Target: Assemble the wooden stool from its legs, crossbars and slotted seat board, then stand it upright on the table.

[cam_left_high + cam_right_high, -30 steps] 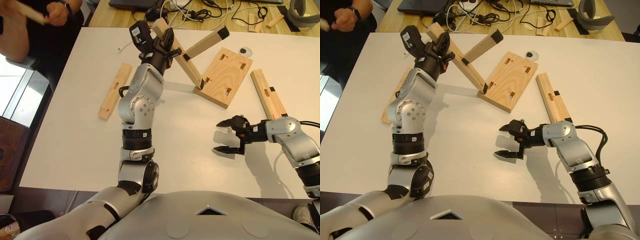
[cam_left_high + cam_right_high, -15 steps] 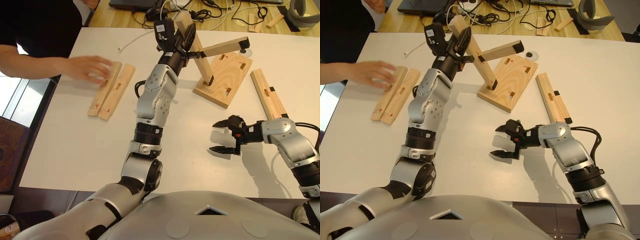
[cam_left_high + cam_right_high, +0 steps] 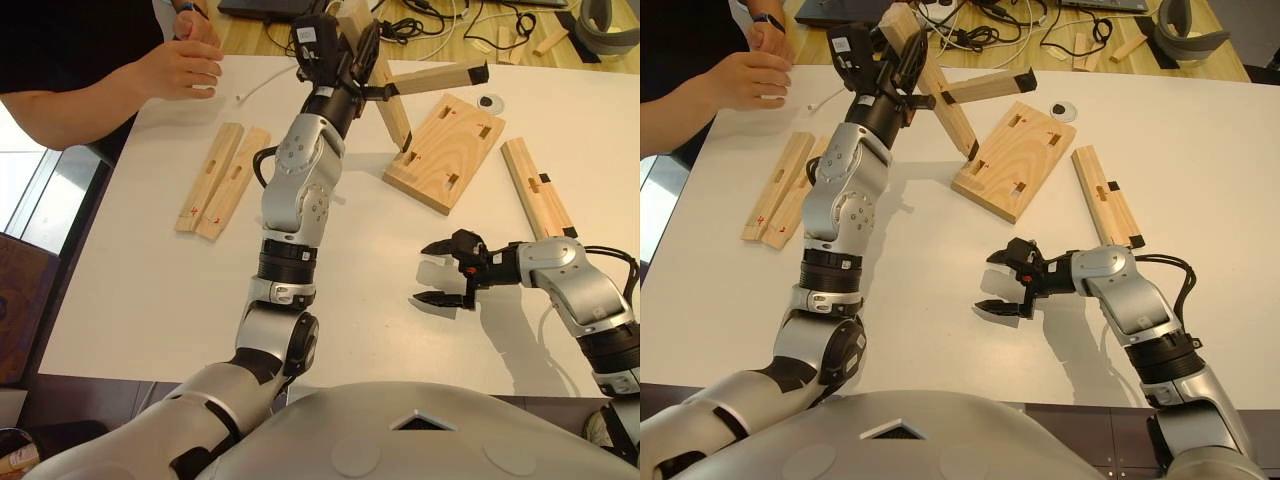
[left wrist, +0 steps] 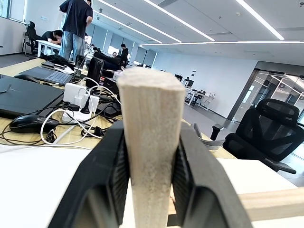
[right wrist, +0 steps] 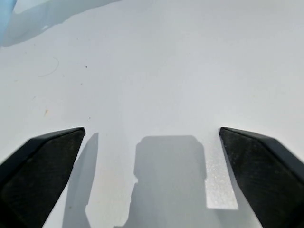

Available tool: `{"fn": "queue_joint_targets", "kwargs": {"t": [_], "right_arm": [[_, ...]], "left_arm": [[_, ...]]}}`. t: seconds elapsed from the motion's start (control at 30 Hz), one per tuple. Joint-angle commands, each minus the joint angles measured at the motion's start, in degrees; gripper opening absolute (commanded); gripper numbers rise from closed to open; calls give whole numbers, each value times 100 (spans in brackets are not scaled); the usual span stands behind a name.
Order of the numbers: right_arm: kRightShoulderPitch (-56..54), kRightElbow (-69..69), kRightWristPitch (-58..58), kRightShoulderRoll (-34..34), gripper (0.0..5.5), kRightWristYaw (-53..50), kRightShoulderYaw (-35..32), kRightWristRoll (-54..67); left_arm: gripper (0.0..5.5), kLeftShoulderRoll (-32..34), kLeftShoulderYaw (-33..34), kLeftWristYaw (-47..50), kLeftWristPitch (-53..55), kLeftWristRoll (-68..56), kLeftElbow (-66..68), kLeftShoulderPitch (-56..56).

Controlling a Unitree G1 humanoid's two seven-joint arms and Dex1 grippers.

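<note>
A: Where is the leg?
B: Wooden leg point(image 3: 388, 100) is tilted, its top end clamped between the fingers point(image 4: 107, 180) of the left gripper point(image 3: 352, 50). Its lower end sits at the edge of the slotted seat board point(image 3: 445, 150). A crossbar point(image 3: 435, 77) juts sideways from it.

A: And the right side?
B: Right gripper point(image 3: 428, 275) hovers over the table point(image 3: 150, 300), fingers wide apart, holding nothing. Another leg point(image 3: 535, 190) lies flat just beside the board. Two slotted pieces point(image 3: 222, 180) lie together well to the left.

My left arm point(image 3: 297, 185) and right arm point(image 3: 572, 290) are wearing silver-grey shells with black rings at the joints (small dark dots are speckling the left elbow). Black cables point(image 3: 1180, 264) are trailing beside my right forearm, and my right gripper point(image 3: 420, 275) is showing black fingers point(image 5: 40, 156).
</note>
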Motion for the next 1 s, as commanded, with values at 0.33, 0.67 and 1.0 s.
{"fn": "queue_joint_targets", "kwargs": {"t": [0.33,0.67,1.0], "right_arm": [[71,-182,315,-22,540,-105,24,53],[100,-258,322,4,540,-166,-7,77],[3,110,120,173,540,-276,-29,76]], "left_arm": [[102,29,-234,-137,336,214,-140,79],[102,-43,-281,-193,327,316,53,139],[102,171,-691,-586,892,599,345,-233]]}}
